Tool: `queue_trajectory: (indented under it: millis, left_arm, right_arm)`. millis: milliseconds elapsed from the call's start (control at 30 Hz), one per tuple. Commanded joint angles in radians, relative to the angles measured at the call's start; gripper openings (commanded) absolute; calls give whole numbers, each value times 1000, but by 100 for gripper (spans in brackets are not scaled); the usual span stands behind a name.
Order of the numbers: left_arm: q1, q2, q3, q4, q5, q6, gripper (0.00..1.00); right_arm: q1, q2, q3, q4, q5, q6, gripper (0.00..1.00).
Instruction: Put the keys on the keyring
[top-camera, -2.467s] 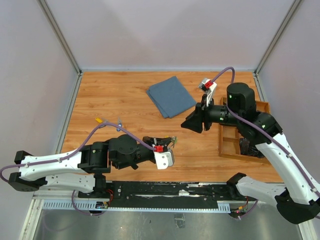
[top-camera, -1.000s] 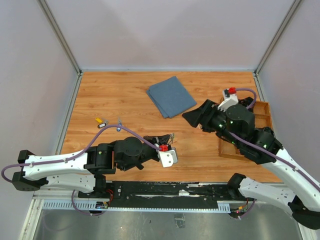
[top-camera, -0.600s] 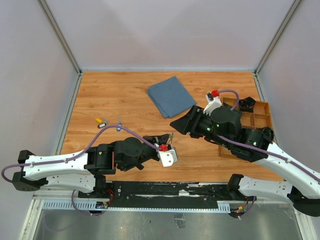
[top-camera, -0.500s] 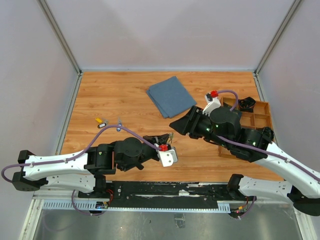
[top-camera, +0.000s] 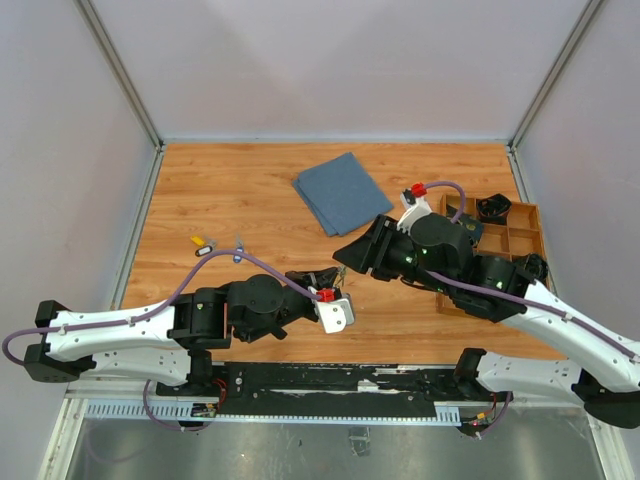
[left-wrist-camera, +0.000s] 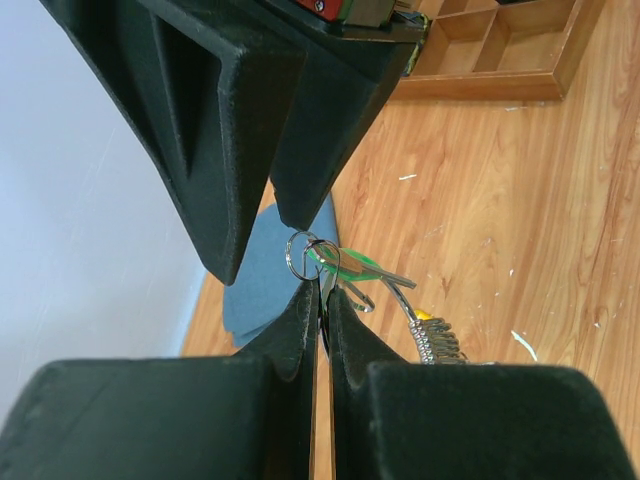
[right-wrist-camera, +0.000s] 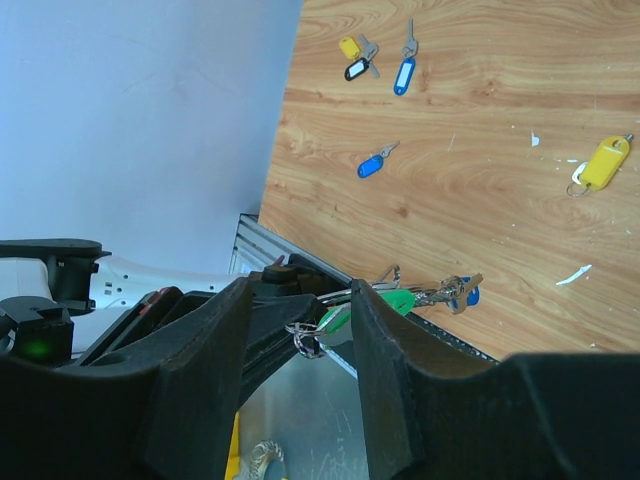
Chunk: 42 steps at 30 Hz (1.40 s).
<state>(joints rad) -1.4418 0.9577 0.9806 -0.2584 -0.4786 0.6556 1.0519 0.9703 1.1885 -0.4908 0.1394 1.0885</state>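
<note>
Left wrist view: keyring (left-wrist-camera: 312, 255), a thin silver wire loop with doubled coil, is held up off the counter (left-wrist-camera: 520, 230) at the tip of the left tool (left-wrist-camera: 320, 300). Hanging from it are a green tag (left-wrist-camera: 350, 263), slim silver keys (left-wrist-camera: 392, 278) and a short ribbed silvery chain (left-wrist-camera: 432, 338). Right wrist view adds a blue tag (right-wrist-camera: 470, 292) in the same bunch.

Left tool: fingers pressed together, ring pinched between the tips.
Right tool (left-wrist-camera: 258, 248): fingers apart with a moderate gap, tips just beside the ring and facing the left tool. It grips nothing; cannot tell whether it touches the ring.

Loose keys lie flat on the counter, well apart from the bunch:
- one with a yellow tag (right-wrist-camera: 604, 163) and its own small ring
- one with a blue tag (right-wrist-camera: 371, 166)
- one with a longer blue tag (right-wrist-camera: 403, 76)
- a yellow-and-dark pair (right-wrist-camera: 352, 58), touching

Materials:
- Tool fingers are matte black, grainy plastic, wedge-shaped.
- Counter is wood-grain with pale flecks.
- Grey-blue cloth (top-camera: 342, 192) lies folded flat at far centre.
- Wooden tray (top-camera: 452, 292) with square compartments sits at the right.
</note>
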Motion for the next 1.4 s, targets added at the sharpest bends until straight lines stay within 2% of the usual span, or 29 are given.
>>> queue_trajectory:
  millis: [0,433,733,1000,1367]
  left_arm:
    - [4,-19,-2,49,-14,12,1]
    - [9,-14,-5,49,-17,21,0]
    - [11,-13,-2,43,-20,22,0]
    - [12,-13,-3,42,-24,25,1]
    - [14,-11,-5,45,-22,25,1]
  right_arm:
    - [23,5,7,9,-17,24,44]
    - [23,6,8,-14,-33,24,42]
    - [23,-5,1,-23,-36,25,37]
    - [23,-8,2,-37,-35,26,41]
    - [23,0,4,-31,-53,19,36]
